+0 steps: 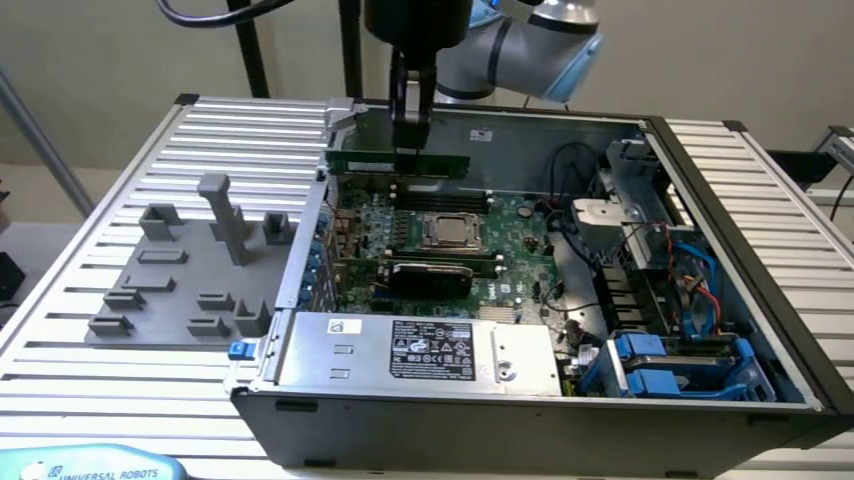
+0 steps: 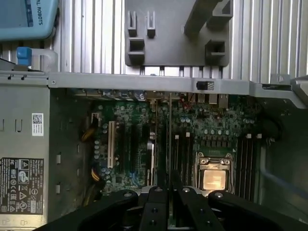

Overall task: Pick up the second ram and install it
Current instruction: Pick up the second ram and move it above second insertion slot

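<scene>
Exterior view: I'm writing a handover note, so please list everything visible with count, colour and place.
RAM: one, green, held above the motherboard's far side.
Case: one, dark grey, open, mid-table.
Motherboard: one, green, on the case floor.
CPU: one, silver, mid-board.
Power supply: one, silver, case's near side.
Drive caddies: two, blue, case's near corner, exterior view's right.
Fixture: one, grey, on the table, exterior view's left.
Pendant: one, light blue, near corner, exterior view's left.
Table: one, silvery, slatted, under everything.
Gripper: one, black, shut on the RAM.
Arm: one, grey with blue caps, behind the case.
</scene>
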Tool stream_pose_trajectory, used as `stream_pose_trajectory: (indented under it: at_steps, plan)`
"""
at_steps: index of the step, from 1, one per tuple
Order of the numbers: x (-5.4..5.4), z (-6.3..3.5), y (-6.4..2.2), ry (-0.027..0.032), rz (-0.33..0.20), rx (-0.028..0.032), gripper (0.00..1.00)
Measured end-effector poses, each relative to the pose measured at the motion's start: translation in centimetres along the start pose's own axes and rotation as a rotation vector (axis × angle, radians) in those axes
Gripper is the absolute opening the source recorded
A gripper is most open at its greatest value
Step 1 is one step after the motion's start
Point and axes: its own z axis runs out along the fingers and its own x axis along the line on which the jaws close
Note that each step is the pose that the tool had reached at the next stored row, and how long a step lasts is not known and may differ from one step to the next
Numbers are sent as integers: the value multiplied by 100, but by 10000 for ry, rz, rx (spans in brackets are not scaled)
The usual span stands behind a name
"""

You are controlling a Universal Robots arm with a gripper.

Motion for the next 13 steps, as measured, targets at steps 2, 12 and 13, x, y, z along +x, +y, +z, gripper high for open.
stream_pose_trajectory:
  at_steps: [2, 12, 13]
  plan:
    - [-45, 34, -91, 0, -1, 0, 14]
    - [-344, 214, -393, 1, 1, 0, 14]
    - [-373, 233, -411, 0, 0, 0, 14]
